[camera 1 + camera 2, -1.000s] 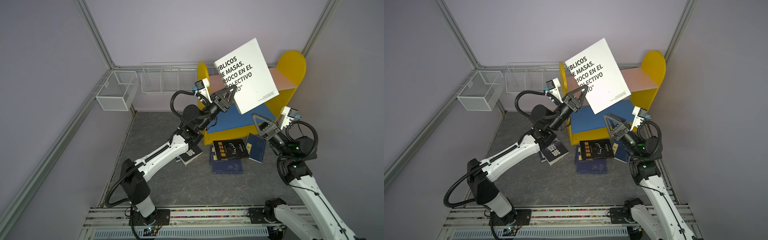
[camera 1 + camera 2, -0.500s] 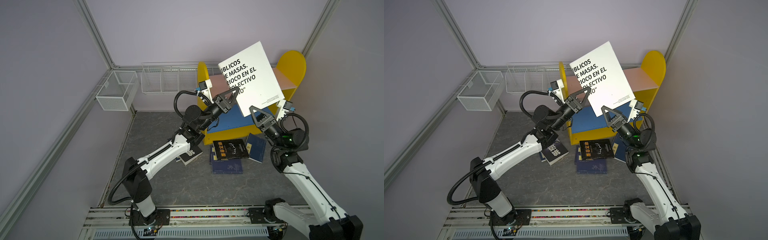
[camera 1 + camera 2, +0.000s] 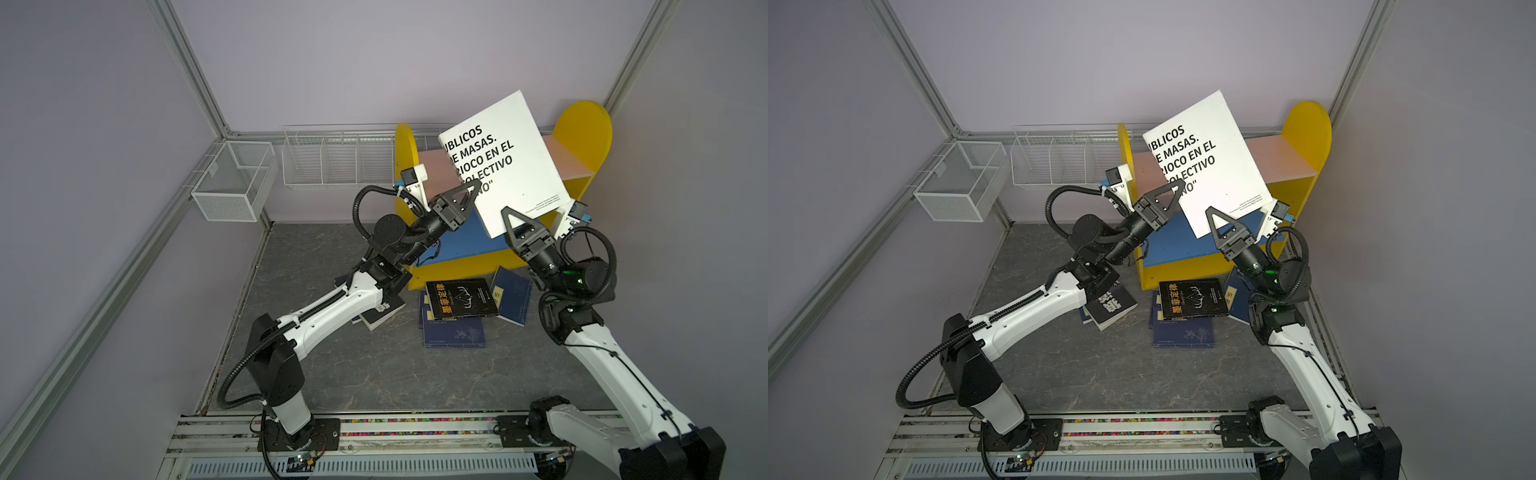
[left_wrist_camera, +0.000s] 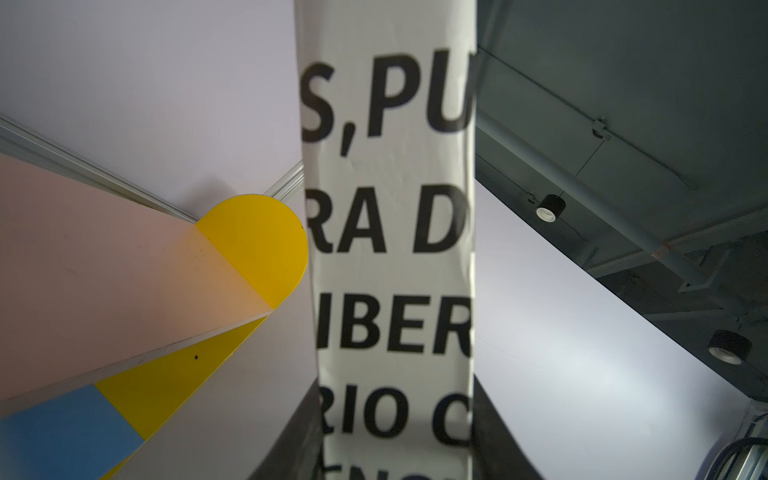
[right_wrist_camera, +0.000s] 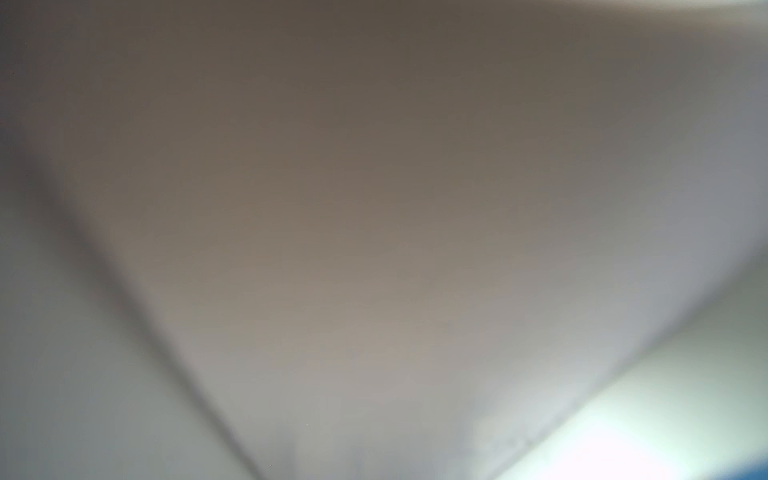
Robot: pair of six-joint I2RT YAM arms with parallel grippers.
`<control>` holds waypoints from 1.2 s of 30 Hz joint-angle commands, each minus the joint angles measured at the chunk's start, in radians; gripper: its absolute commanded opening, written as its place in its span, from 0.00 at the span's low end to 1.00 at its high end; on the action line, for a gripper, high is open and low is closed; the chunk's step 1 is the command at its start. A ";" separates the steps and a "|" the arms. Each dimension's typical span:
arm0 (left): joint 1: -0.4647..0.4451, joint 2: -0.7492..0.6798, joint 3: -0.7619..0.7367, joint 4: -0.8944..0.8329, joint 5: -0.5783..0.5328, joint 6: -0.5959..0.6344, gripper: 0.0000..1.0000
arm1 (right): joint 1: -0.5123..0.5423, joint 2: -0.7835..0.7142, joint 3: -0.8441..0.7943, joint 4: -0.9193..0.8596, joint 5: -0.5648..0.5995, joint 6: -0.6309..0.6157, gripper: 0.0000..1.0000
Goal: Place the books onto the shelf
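White book: aloft before shelf, edge pinched in left gripper; right gripper newly risen, fingers at lower corner, clamp unclear. Two-handed shelving likely.

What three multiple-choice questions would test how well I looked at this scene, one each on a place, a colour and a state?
1. Where does the black book with orange characters lie?
A. on the pink board
B. atop navy books on the floor, before the shelf
C. in a wire basket

2. What colour are the shelf's side panels?
A. yellow
B. green
C. red

3. How is the big white book placed?
A. flat on the floor
B. upright in a wire basket
C. up in the air, tilted

1 B: it rests on navy books on the grey floor.
2 A: both round-topped panels are yellow.
3 C: the left tool grips its edge, clear of the floor.
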 commanded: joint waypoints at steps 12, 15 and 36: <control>0.151 -0.111 -0.033 -0.055 0.184 -0.018 0.81 | -0.071 0.038 0.044 0.062 -0.270 0.202 0.47; 0.163 -0.140 -0.039 -0.095 0.185 0.010 0.80 | -0.091 0.062 0.046 0.142 -0.306 0.279 0.45; 0.004 -0.266 -0.303 -0.015 -0.105 0.082 0.32 | -0.197 0.028 -0.050 -0.003 -0.303 0.313 0.86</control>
